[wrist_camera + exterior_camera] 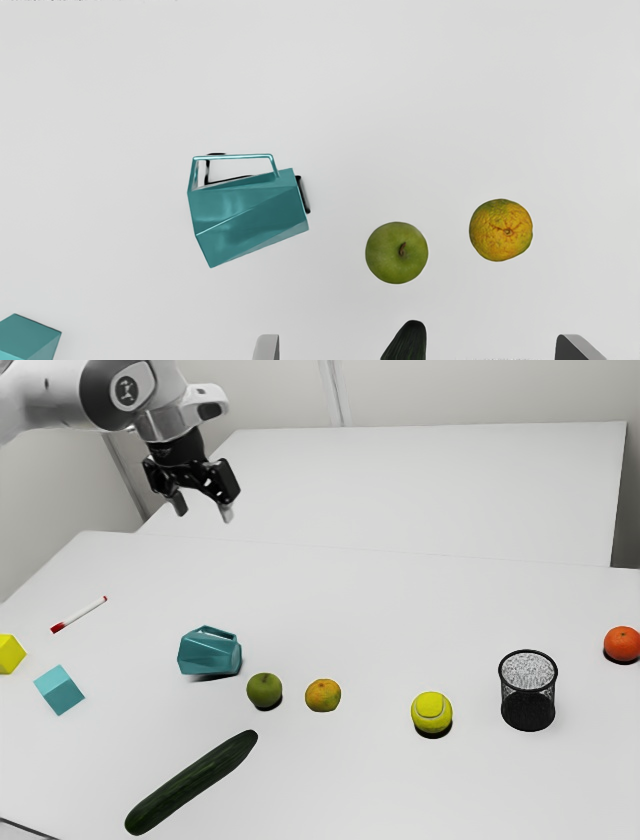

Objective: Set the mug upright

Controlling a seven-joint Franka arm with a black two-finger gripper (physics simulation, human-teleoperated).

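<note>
White table (400, 590): teal mug (209, 652) on its side, green apple (264, 690) nearby.

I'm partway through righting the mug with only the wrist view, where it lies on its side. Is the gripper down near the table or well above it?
Observer: Well above: the exterior view shows the gripper hanging high over the table.

Operator: Does anything stand past the mottled yellow-orange citrus fruit, on the side away from the green apple?

Observer: Yes, a tennis ball is next along, toward the exterior view's right.

Operator: And near the teal cube, what should I avoid if I swing that way?

Observer: A yellow cube sits beyond it, at the exterior view's left edge.
</note>
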